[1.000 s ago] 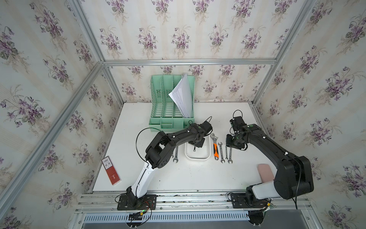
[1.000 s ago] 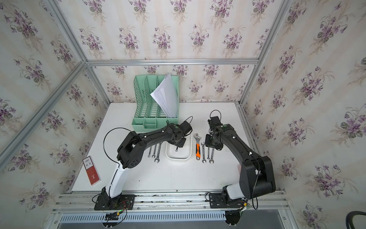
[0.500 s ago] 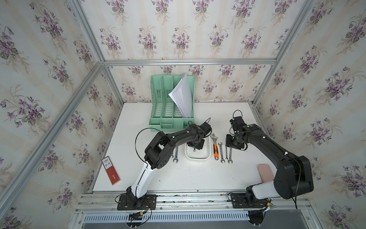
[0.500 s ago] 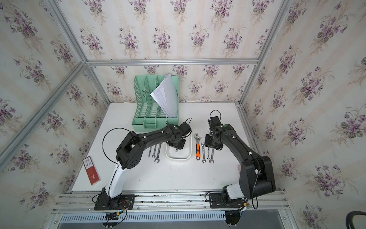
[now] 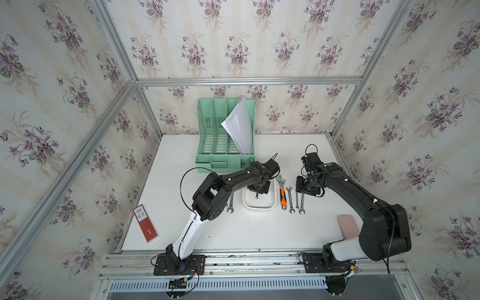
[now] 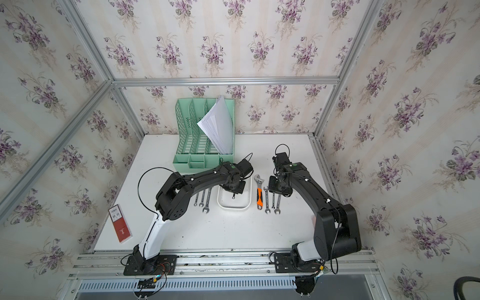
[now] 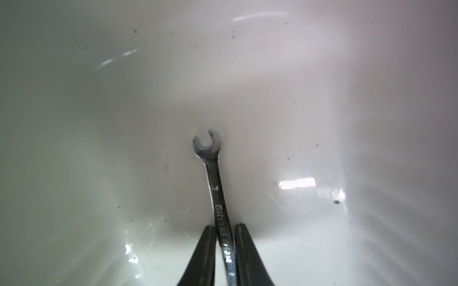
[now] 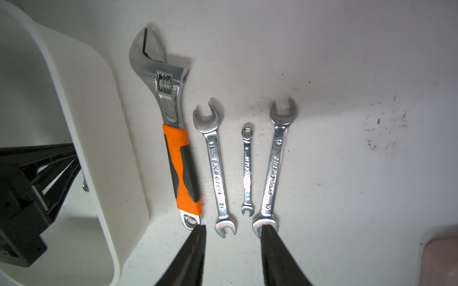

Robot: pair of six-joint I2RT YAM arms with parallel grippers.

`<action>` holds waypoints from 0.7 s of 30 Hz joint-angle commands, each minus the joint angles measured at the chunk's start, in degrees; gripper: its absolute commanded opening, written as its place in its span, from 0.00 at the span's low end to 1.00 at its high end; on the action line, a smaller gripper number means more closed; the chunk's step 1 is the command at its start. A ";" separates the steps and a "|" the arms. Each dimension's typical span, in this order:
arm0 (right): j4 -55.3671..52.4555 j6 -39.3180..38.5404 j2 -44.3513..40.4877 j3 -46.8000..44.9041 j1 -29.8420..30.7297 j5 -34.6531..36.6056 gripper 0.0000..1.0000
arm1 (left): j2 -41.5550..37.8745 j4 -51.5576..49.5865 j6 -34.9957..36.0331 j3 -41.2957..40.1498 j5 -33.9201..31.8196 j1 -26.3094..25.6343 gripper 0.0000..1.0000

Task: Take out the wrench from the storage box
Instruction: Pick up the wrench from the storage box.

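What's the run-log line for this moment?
phase: grasp | left gripper: shut on wrench, inside storage box | right gripper: open, above loose wrenches | wrench: not yet out

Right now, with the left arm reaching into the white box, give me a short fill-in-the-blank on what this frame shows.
1. The left tool is ____ on the shank of the small wrench, inside the storage box.
2. The adjustable wrench beside the box has an ____ and black handle.
3. The right tool hangs over the table with its jaws ____, holding nothing.
4. Counting the adjustable one, ____ wrenches lie in that row.

Missing words: shut; orange; open; four.
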 commanded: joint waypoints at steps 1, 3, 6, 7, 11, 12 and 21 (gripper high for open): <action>-0.66 -0.75 0.11 0.41 -0.04 0.04 0.42 | 0.92 -4.44 -0.05 -0.30 -0.80 0.23 0.19; -0.71 -0.83 0.10 0.51 -0.04 0.13 0.42 | 0.73 -4.68 -0.01 -0.24 -1.09 0.16 0.17; -0.80 -0.84 0.02 0.67 -0.01 0.04 0.42 | 0.57 -4.93 0.18 0.08 -1.17 0.28 0.16; -0.83 -0.84 0.00 0.69 0.02 0.04 0.42 | 0.38 -5.01 0.23 0.21 -1.18 0.24 0.16; -1.02 -0.97 -0.16 0.87 -0.04 0.13 0.42 | -0.39 -5.41 0.41 0.81 -1.42 0.33 0.16; -1.06 -1.07 -0.16 0.99 0.04 0.13 0.42 | -0.66 -5.64 0.57 0.98 -1.47 0.42 0.16; -1.32 -1.12 -0.43 1.29 -0.04 0.31 0.42 | -3.26 -6.96 1.11 2.41 -2.04 1.26 0.16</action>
